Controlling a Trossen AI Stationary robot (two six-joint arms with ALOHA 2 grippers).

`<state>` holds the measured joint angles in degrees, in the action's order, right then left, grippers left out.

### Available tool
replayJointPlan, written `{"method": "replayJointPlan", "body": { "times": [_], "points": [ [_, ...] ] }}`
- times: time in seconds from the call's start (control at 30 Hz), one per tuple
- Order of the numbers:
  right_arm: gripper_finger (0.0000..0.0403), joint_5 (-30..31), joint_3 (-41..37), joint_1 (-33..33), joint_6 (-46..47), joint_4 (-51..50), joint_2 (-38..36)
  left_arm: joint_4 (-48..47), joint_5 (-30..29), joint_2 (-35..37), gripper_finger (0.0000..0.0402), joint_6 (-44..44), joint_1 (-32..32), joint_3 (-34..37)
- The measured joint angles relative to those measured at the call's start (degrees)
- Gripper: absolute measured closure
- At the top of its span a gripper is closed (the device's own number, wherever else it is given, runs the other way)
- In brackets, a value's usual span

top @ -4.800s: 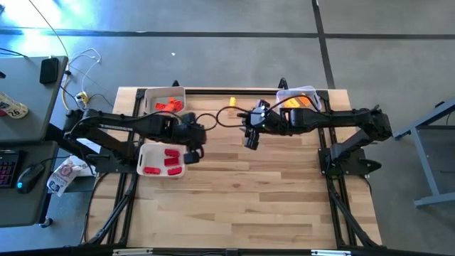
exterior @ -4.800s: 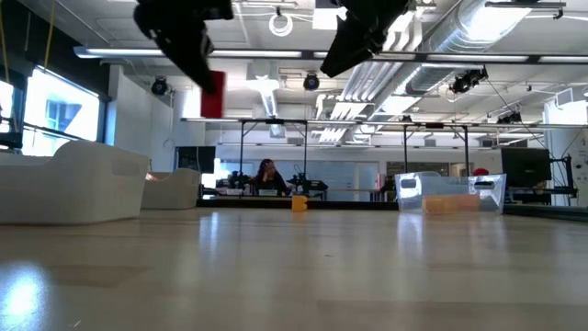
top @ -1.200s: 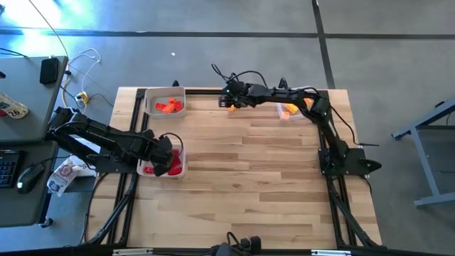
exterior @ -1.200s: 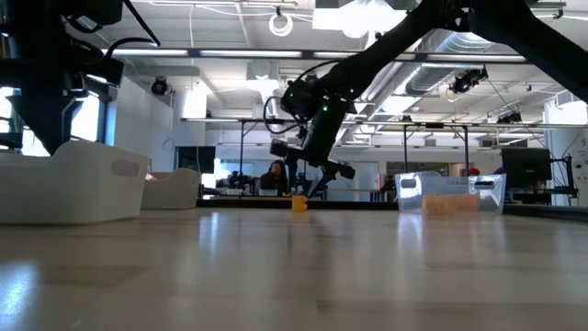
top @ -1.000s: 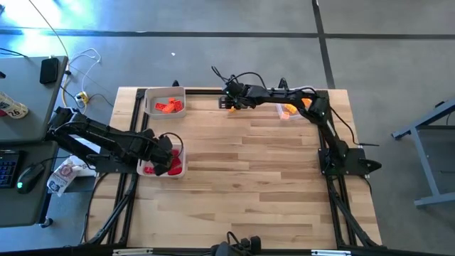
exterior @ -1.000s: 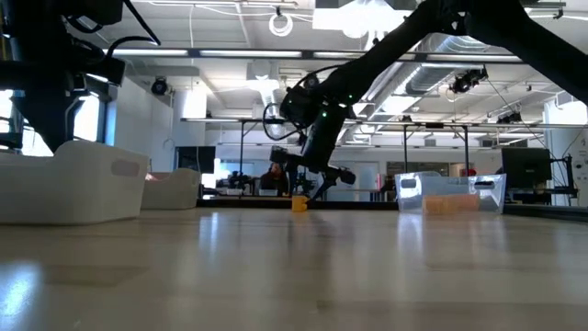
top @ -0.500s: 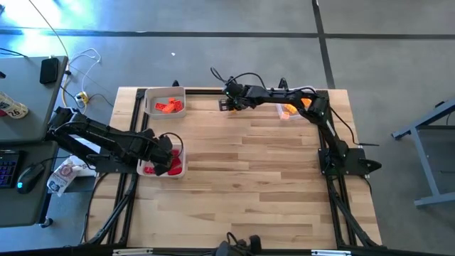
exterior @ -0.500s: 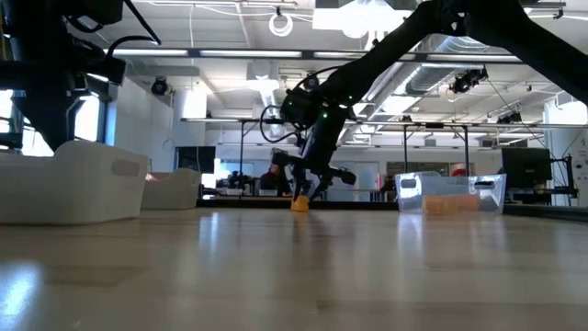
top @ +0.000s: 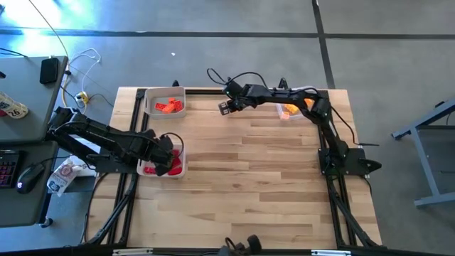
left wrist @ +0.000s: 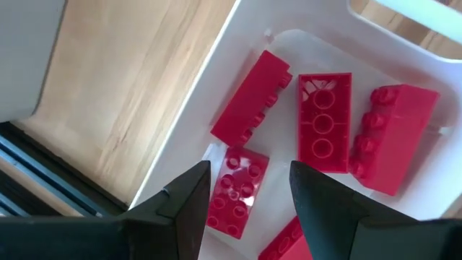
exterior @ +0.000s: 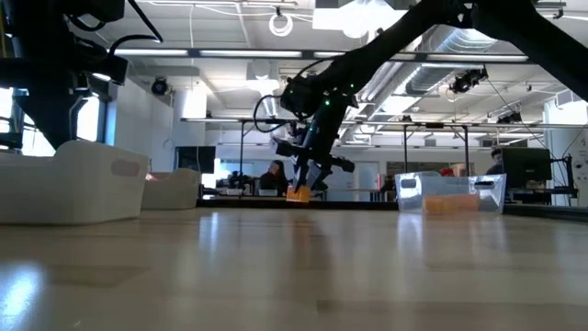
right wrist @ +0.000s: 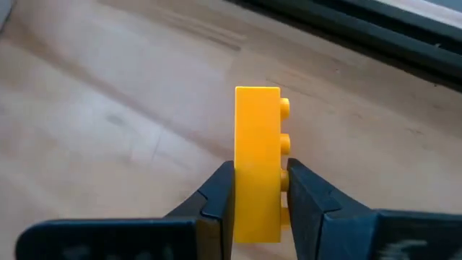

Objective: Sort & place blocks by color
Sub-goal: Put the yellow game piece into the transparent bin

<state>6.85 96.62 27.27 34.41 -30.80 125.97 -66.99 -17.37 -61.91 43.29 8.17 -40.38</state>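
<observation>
Yellow block point(right wrist: 258, 162) clamped in right gripper point(right wrist: 258, 195), just above surface point(top: 270, 171) at far edge, likely bound for clear tub point(top: 293, 103). Left gripper point(left wrist: 249, 198), fingers apart, hovers over red blocks point(left wrist: 323, 123) in near white tray point(top: 179, 171).

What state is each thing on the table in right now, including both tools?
Right tool: shut on the yellow studded plastic brick, lifted just clear of the table near the far edge.
Left tool: open, empty, over the near white rectangular tray.
Red studded plastic bricks: lying loose in that tray.
Far white tray: holds orange bricks.
Clear plastic tub: holds yellow-orange bricks.
</observation>
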Motion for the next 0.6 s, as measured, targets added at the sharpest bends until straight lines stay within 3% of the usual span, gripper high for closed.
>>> {"method": "replayJointPlan", "body": {
  "times": [0.6],
  "points": [
    [0.0332, 10.3, 0.0, -2.2, -10.5, -20.4, -11.3, 1.7, 8.9, 0.0, 0.0226, -5.0, 0.0, 0.0]
  ]
}}
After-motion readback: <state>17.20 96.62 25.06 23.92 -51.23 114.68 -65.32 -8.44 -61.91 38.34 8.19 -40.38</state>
